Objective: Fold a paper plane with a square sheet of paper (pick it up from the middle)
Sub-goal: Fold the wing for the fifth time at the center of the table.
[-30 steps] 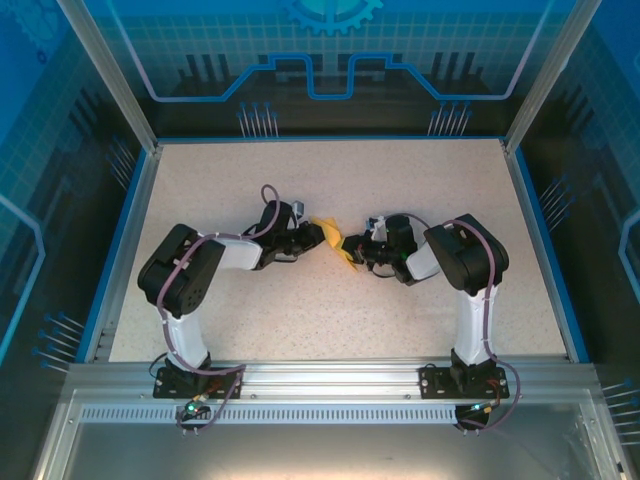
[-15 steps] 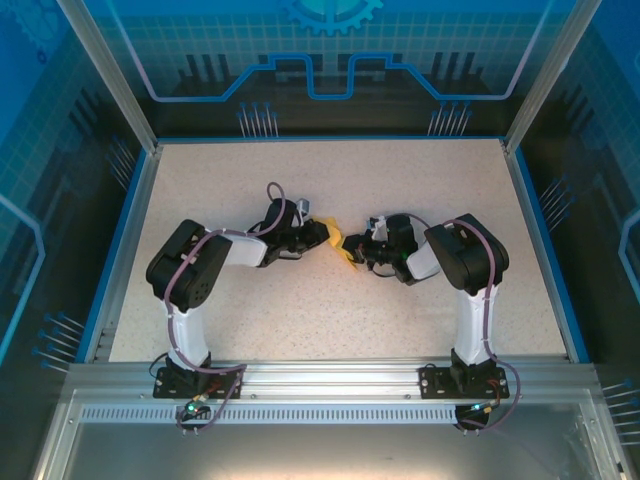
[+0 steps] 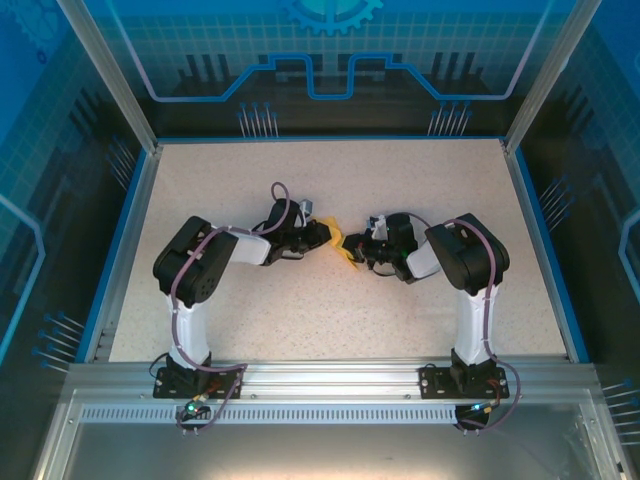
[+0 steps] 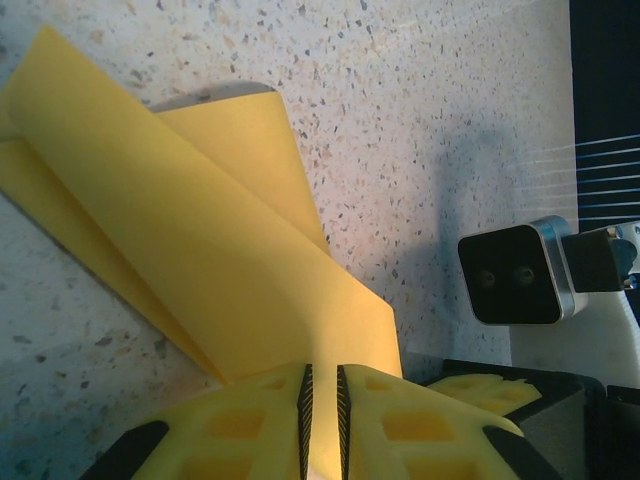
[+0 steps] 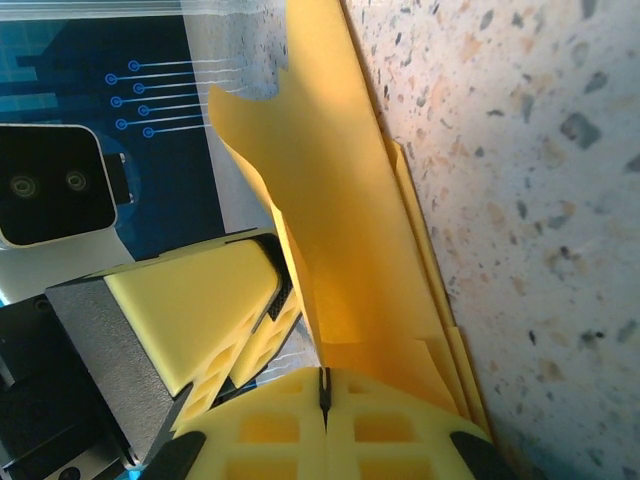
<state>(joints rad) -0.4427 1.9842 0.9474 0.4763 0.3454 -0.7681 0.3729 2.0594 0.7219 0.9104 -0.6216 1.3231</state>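
The square sheet of paper [image 3: 346, 246] is folded into a long yellow layered strip and sits mid-table between both arms. In the left wrist view the paper [image 4: 200, 230] slants up to the left, and its near end runs into the narrow slit between my left gripper [image 4: 322, 385] jaws, which are part open. In the right wrist view the paper [image 5: 345, 210] stands on edge off the table, its lower edge pinched in my right gripper [image 5: 323, 385]. The two grippers [image 3: 325, 236] [image 3: 358, 250] face each other, almost touching. No finished paper plane shape shows.
The speckled table [image 3: 300, 330] has blue rails [image 3: 120, 240] on the left and right and a metal frame around it. The left gripper's yellow fingers [image 5: 195, 310] lie close beside the right jaws. The right wrist camera [image 4: 515, 275] sits just right of the paper.
The left arm's elbow has swung right and its wrist has edged closer to the right gripper, covering the paper's upper-left tip. The right arm has stayed still.
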